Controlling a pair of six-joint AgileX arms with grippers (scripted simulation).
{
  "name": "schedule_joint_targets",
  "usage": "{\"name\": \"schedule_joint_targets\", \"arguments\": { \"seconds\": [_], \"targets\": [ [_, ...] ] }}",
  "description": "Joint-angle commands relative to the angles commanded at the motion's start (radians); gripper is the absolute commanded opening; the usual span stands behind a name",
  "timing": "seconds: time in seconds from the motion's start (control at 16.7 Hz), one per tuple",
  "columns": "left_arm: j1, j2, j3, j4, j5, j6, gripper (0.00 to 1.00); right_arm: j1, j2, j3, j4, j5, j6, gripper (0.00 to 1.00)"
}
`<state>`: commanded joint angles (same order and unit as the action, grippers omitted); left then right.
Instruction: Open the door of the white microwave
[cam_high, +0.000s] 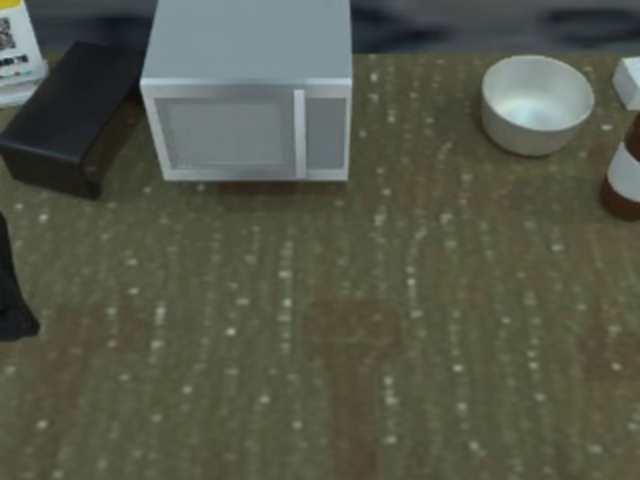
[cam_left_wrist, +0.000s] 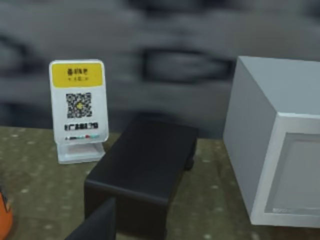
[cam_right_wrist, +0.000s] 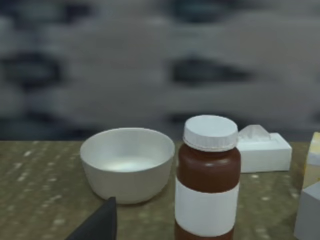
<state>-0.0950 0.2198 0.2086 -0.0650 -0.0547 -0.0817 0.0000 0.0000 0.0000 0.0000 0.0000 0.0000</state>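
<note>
At the table's back left, the white microwave (cam_high: 247, 88) sits with the door (cam_high: 225, 132) flush shut. Left gripper (cam_high: 12, 300) hangs at the left edge, well apart; can't tell its finger spread. The right one's out of the top view.

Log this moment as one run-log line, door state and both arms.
door: closed | white microwave: far left of table, untouched | left gripper: parked at left edge | right gripper: out of top view

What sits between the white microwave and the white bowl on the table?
Nothing: in the top view only bare patterned tabletop separates the boxy white microwave from the round white bowl.
</note>
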Motion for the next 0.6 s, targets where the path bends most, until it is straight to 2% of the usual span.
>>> {"name": "schedule_joint_targets", "arguments": {
  "seconds": [0.24,0.6],
  "targets": [
    [-0.121,0.353,0.274,-0.095,-0.076,-0.102,1.00,0.000,0.000,0.000,0.000,0.000,0.000,1.00],
    [-0.325,1.019,0.719,-0.266,-0.202,-0.268,1.00,0.000,0.000,0.000,0.000,0.000,0.000,1.00]
  ]
}}
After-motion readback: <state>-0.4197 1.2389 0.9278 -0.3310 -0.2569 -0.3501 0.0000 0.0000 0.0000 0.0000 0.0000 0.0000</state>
